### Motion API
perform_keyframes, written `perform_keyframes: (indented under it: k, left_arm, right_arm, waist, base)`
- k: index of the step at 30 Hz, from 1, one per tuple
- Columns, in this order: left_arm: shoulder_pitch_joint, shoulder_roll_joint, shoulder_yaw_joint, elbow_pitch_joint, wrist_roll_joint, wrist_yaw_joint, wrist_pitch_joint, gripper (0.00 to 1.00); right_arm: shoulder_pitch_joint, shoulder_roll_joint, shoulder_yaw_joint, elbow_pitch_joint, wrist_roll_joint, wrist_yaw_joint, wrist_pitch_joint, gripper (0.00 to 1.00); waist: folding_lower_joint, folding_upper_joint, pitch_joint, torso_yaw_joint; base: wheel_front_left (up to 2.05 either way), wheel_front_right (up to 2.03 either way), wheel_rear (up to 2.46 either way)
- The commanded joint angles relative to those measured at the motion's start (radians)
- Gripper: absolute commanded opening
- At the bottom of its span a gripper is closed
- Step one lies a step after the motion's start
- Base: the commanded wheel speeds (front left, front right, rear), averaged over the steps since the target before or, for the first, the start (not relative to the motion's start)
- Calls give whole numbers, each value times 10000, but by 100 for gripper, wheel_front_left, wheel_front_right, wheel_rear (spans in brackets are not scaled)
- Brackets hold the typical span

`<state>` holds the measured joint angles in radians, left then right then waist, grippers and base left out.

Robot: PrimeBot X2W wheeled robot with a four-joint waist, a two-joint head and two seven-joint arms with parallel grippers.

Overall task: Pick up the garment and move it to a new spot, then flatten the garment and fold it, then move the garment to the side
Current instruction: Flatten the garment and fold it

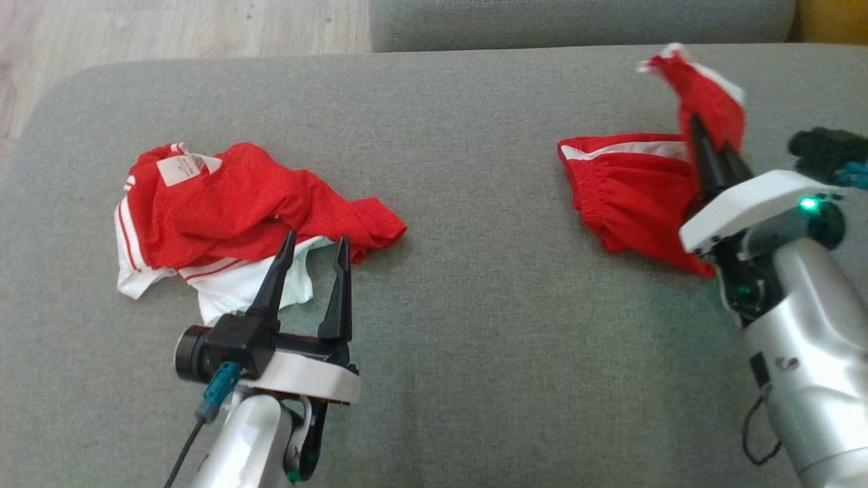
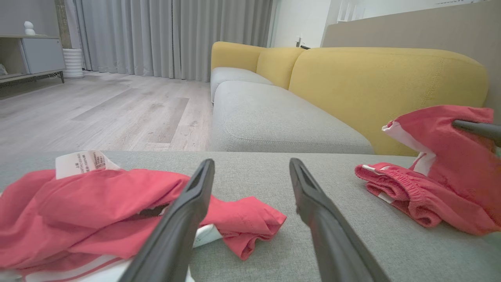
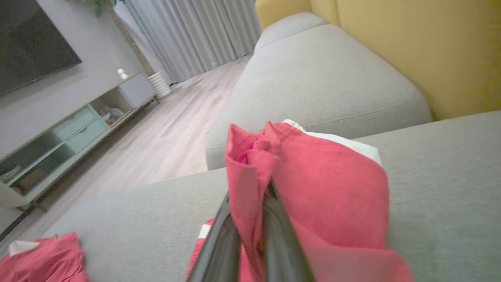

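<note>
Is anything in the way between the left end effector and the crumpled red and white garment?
Nothing visible. The left end effector stands open at the near edge of the red and white garment, its fingertips over the cloth. The red shorts, pinched by the right end effector, lie far off to the right.

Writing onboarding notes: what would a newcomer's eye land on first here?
First, the right gripper, shut on a fold of the red shorts and holding it up off the grey cushion at the right. Then the crumpled red-and-white garment with its white label at the left, with the open left gripper at its near edge.
</note>
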<state>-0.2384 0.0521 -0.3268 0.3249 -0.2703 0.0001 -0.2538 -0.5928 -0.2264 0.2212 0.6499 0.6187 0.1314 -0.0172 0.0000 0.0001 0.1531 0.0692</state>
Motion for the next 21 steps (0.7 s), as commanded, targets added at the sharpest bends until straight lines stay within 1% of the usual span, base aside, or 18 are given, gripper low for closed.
perform_keyframes:
  k: [1, 6, 13, 14, 15, 16, 19, 21]
  left_arm:
    - [-128, 48, 276, -292, -17, 27, -80, 100]
    - [-88, 57, 223, -226, -42, 28, -80, 100]
    - [-47, 103, 226, -220, -92, 89, -80, 100]
    - [-40, 110, 228, -216, -97, 100, -80, 100]
    - [-32, 116, 227, -208, -102, 111, -80, 100]
    - [-28, 120, 220, -197, -108, 118, -80, 100]
    - [-68, 139, 239, -239, -135, 142, -80, 100]
    - [-132, 145, 341, -489, -115, 187, -80, 100]
  right_arm:
    - [-77, -50, 348, -447, 130, -7, -46, 0]
    - [69, -233, 1567, -532, 591, -7, -66, 0]
    - [80, -591, 3260, 110, 783, -7, 171, 0]
    - [68, -662, 3481, 288, 742, -7, 276, 2]
    - [49, -720, 3673, 447, 700, -7, 327, 89]
    - [29, -741, 3842, 524, 738, -7, 347, 100]
    - [-122, -882, 4047, 513, 997, -7, 138, 100]
    - [-300, -1052, 3885, 458, 1128, -7, -257, 100]
  waist:
    - [0, -1, -16, 30]
    - [0, -1, -75, 203]
    - [0, -1, -70, 328]
    - [0, -1, -76, 316]
    - [0, -1, -88, 299]
    - [0, -1, -100, 277]
    - [0, -1, -136, 73]
    - [0, -1, -159, -116]
  base:
    - [0, 0, 0]
    - [0, 0, 0]
    - [0, 0, 0]
    - [0, 0, 0]
    - [0, 0, 0]
    - [0, 0, 0]
    - [0, 0, 0]
    - [0, 0, 0]
